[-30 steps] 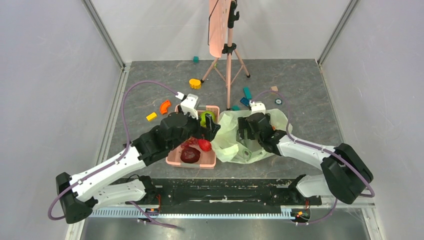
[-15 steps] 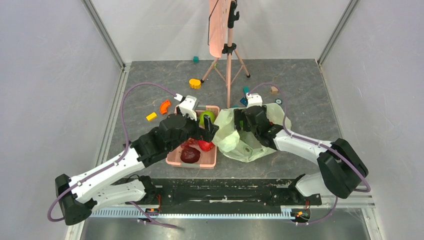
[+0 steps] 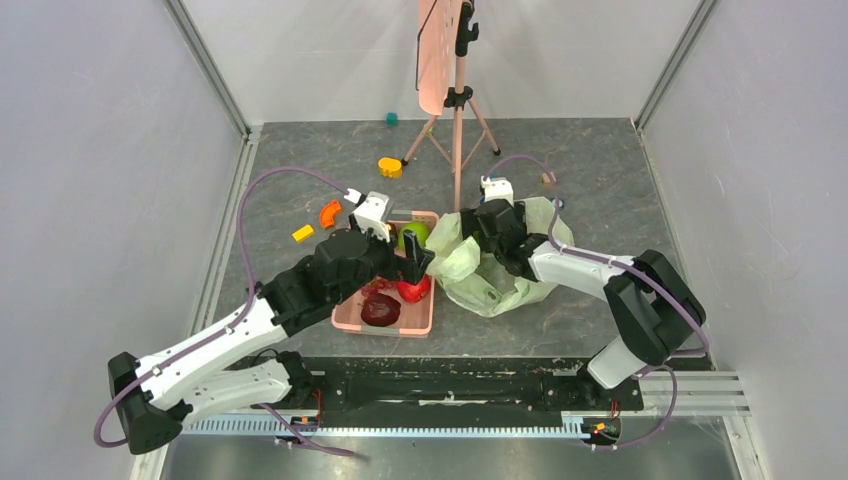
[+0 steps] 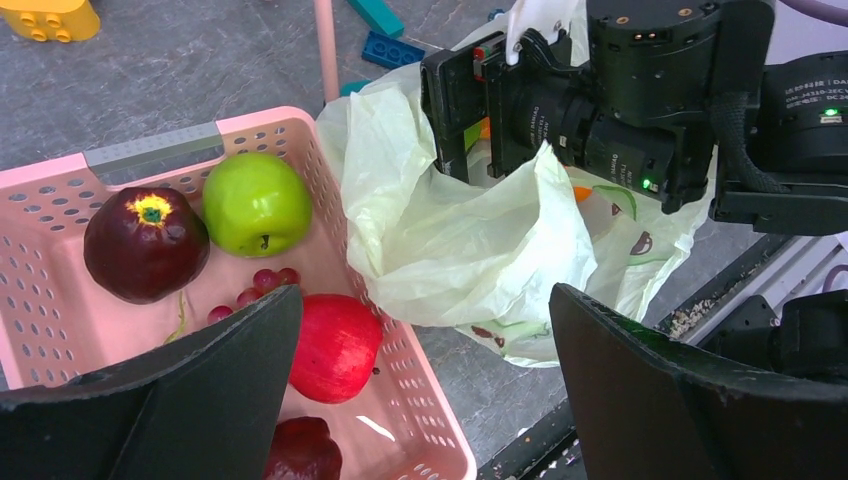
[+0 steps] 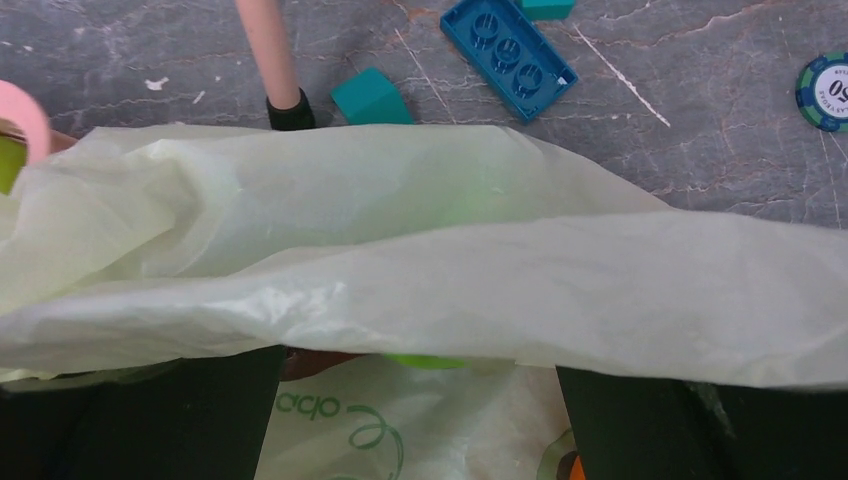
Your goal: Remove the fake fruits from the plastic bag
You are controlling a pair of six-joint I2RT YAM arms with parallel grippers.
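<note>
Showing the plastic bag (image 3: 500, 285) slumped at centre right of the overhead view, its mouth turned toward the pink basket (image 3: 400, 331) just to the left and touching the basket's right wall. Judging the bag light, thin and limp: folding wherever pushed, sliding between smooth fingers, offering no firm edge. Pinching a gathered fold near the mouth, or lifting the closed bottom, looking the surest hold.

Pushing the right gripper (image 4: 480, 115) in at the bag's upper rim, jaws standing wide apart and clamping nothing, with pale film draping across between them in the right wrist view. Hovering the left gripper (image 4: 420, 295) over the basket's right edge, at lower centre of the left wrist view, likewise spread wide and carrying nothing.

Counting at least five of the fake fruits (image 3: 411, 291) already in the basket, among them the green apple (image 4: 255, 200) at upper middle, the red apple (image 4: 335, 345) below it. Glimpsing a sliver of orange (image 4: 485, 128) between the right gripper's fingers, fruit or bag print, impossible to tell; making out bits of bright green and dark red too, below the film's edge. Rating the fruits hard, glossy, round and light, likely rolling or squirting from an off-centre pinch, so closing across the widest part looking safest.
</note>
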